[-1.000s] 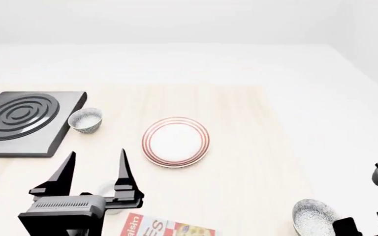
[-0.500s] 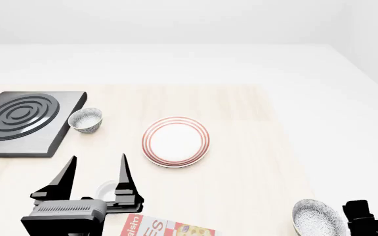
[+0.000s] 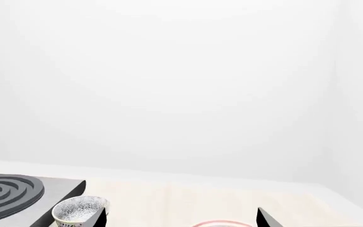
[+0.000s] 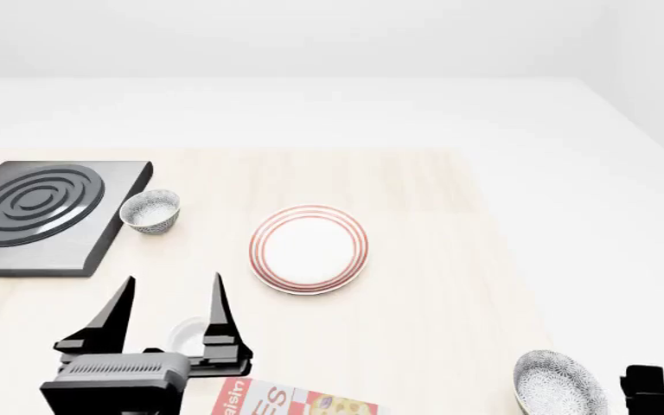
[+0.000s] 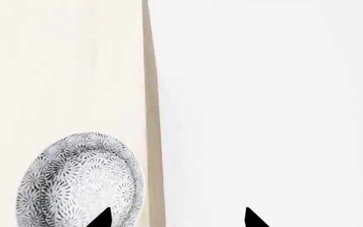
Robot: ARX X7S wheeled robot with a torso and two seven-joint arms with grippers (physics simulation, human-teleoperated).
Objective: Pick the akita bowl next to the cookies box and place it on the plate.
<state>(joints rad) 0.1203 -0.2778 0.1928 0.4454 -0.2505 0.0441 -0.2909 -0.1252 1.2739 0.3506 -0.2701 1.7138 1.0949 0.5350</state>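
Observation:
Two akita bowls are in view. One akita bowl sits near the table's right edge, to the right of the cookies box; it appears again as the akita bowl. My right gripper is open, one fingertip over that bowl's rim and the other past the table edge. Its twin bowl stands by the stove, also seen as the twin bowl. The red-ringed plate lies mid-table. My left gripper is open and empty, left of the plate.
A black stove burner fills the far left. A plain white cup stands under the left gripper's fingers. The table's right edge runs just beside the near bowl. A piece of the right arm shows at the lower right.
The right arm has dropped toward the lower right corner of the head view, beside the near bowl. The left gripper sank slightly, then held still. Nothing on the table moved.

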